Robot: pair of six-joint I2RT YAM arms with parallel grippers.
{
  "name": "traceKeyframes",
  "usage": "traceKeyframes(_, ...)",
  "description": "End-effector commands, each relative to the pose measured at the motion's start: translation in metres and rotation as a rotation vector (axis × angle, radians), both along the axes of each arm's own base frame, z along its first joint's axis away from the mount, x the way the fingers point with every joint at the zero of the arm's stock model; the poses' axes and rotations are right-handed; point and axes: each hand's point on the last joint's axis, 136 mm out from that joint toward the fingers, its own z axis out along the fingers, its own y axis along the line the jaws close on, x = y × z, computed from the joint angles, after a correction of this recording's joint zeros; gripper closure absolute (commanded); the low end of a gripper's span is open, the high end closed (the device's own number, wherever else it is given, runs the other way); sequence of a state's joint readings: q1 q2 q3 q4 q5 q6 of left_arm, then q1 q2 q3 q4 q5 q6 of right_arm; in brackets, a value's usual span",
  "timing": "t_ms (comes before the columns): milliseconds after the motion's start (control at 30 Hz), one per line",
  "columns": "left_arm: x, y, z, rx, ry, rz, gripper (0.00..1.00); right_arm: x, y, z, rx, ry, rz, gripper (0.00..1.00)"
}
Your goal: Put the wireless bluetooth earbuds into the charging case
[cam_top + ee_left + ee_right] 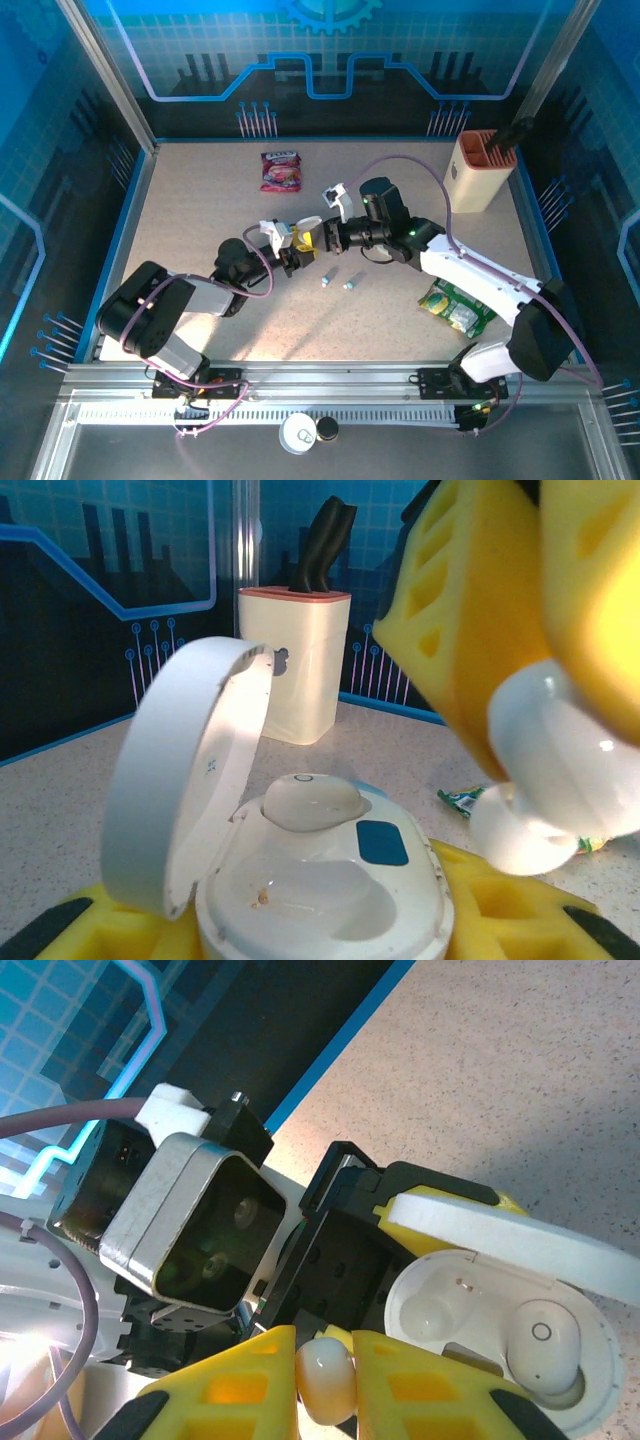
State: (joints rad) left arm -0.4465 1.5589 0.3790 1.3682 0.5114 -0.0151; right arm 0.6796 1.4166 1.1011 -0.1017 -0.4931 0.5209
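Both grippers are close about the white pebble-shaped plastic charging case [305, 228], lid hinged up, over the speckled beige tabletop [200, 200] with its blue rim. The left gripper [297, 247] clamps the case. Just beside the case, the right gripper [325, 1355] pinches a small glossy white earbud [326, 1385], its long axis along the fingers. A pale-blue stemmed earbud [327, 281] and its twin [350, 285] lie near the case, on its arm-base side.

charging case [330, 890], earbud [325, 1380] — glossy white plastic | fingers [430, 1390] — matt yellow plastic | table [200, 200]: matt
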Motion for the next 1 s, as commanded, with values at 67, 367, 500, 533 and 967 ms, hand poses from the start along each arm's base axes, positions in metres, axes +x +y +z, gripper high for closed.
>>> traceKeyframes(67,-0.001,-0.005,0.009,0.012,-0.086,-0.016,0.83,0.013,0.006,0.012,0.016,-0.049,-0.027,0.83)
traceKeyframes(367,-0.006,-0.007,0.007,0.027,-0.101,-0.039,0.82,0.024,0.009,-0.003,-0.022,-0.035,-0.053,0.83)
traceKeyframes(500,-0.006,-0.008,0.006,0.033,-0.107,-0.044,0.82,0.026,0.011,-0.006,-0.022,-0.030,-0.056,0.82)
traceKeyframes(533,-0.006,-0.008,0.005,0.034,-0.106,-0.044,0.82,0.027,0.012,-0.007,-0.020,-0.027,-0.055,0.83)
traceKeyframes(967,0.009,-0.003,0.009,0.010,-0.082,0.030,0.82,0.034,0.002,-0.041,-0.093,0.097,-0.160,0.80)
